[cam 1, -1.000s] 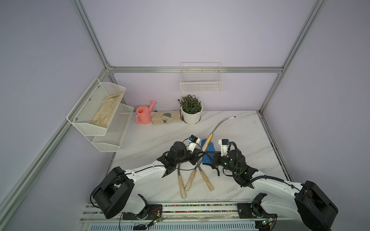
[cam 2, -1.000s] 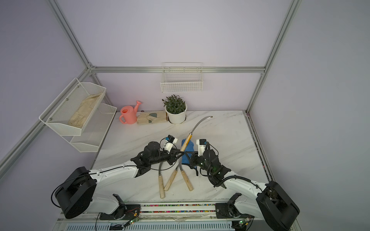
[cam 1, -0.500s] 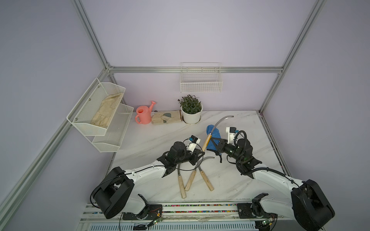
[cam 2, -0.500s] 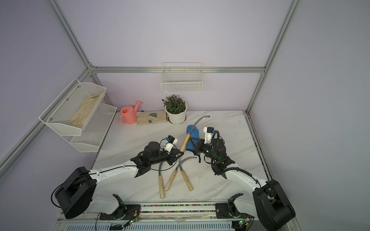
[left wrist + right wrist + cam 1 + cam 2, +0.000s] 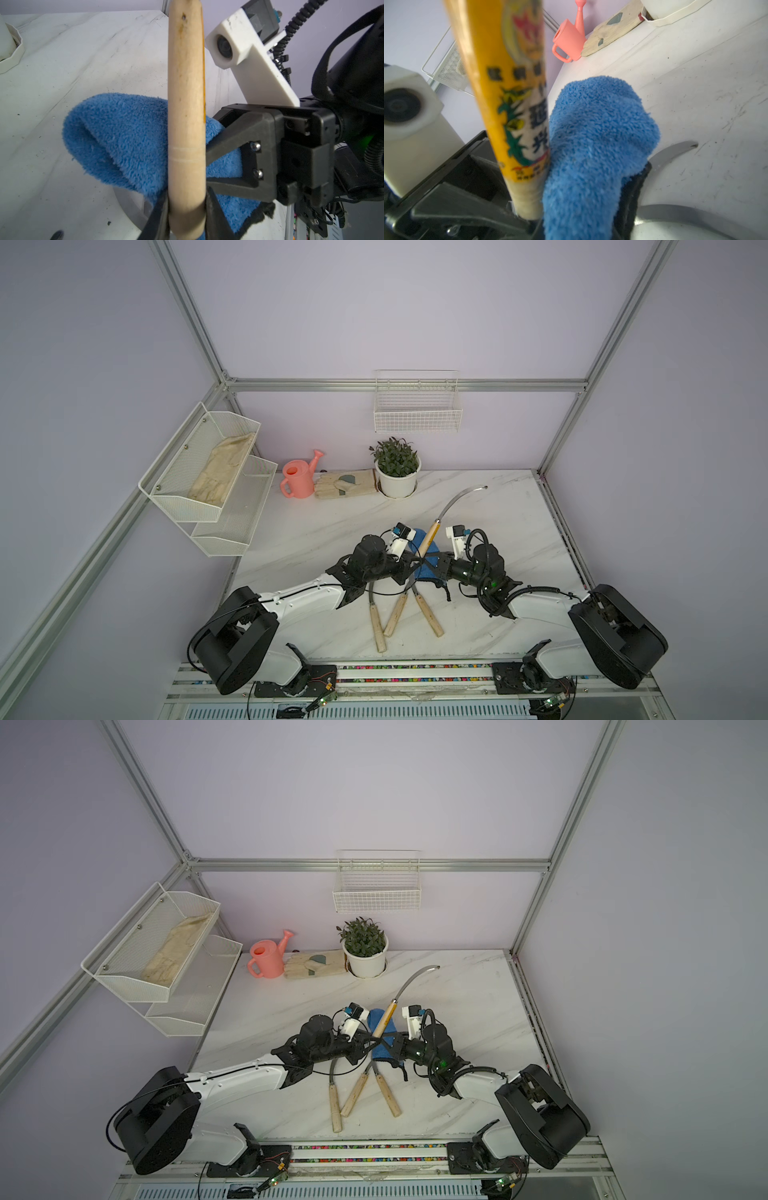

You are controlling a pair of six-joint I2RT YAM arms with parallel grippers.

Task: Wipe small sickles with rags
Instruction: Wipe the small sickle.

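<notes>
Sickle [image 5: 428, 537] stands clamped by its handle in the left end effector [image 5: 187, 209]. Right end effector [image 5: 212, 165] pinches the blue rag [image 5: 124, 135] just beside that handle, which hides its tips.

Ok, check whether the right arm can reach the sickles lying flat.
Likely yes: the three sickles' handles lie uncovered close by the right gripper. Its fingers are shut on the blue rag, though.

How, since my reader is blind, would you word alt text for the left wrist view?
The pale wooden handle of a small sickle crosses the middle of the frame, clamped in the left gripper. Beyond it the right gripper holds a fluffy blue rag, with the white marble table behind.
</notes>
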